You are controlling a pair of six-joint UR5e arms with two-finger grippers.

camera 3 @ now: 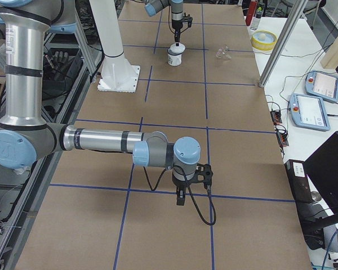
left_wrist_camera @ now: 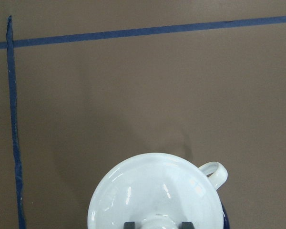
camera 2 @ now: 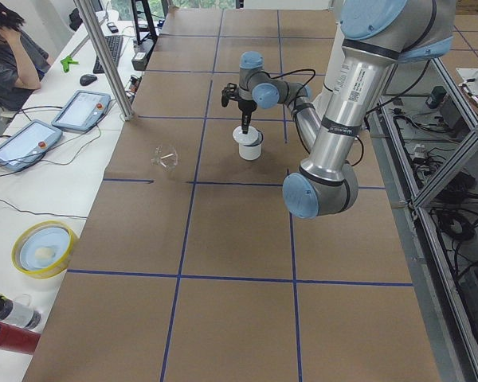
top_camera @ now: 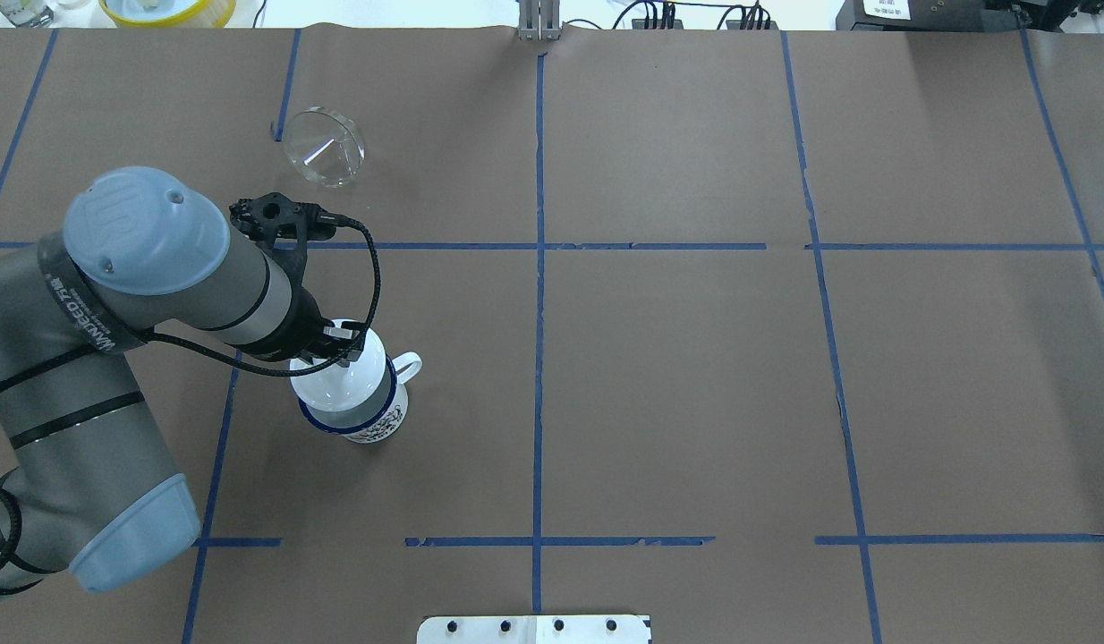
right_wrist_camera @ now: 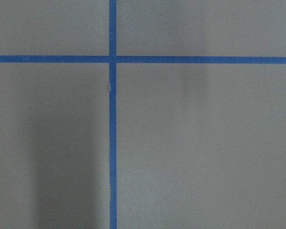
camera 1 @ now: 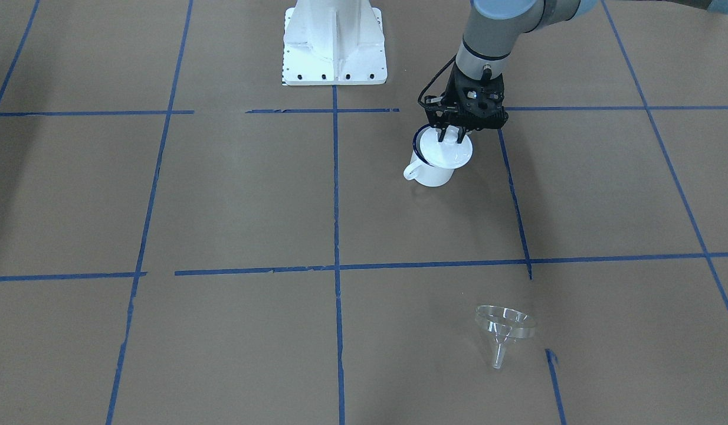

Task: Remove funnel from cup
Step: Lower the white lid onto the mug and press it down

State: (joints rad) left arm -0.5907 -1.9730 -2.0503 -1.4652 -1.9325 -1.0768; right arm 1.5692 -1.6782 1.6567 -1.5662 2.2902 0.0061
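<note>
The funnel (camera 1: 504, 327) is lying tipped on its side on the brown counter (camera 1: 222, 195), out of the cup (camera 1: 433, 172) and well apart from it, on the side away from the robot's base, with its spout pointing away from the cup and a short scrap of blue tape (camera 1: 551, 355) lying near it. The cup is standing upright, its handle (camera 1: 412, 172) sticking out to one side. The left fingers (left_wrist_camera: 129, 224) are reaching straight down over the cup and clenching the knob (left_wrist_camera: 157, 222) of a white domed lid (camera 1: 449, 152), one finger on each side of it in the left wrist view. The lid is sitting off-centre over the mouth of the cup, leaving an arc of the dark blue rim showing on one side; whether it is touching the rim cannot be told. The right fingers (camera 3: 181, 198) are hanging above bare counter far from the cup, showing only in a side view, so whether they are released or clenched cannot be told.
</note>
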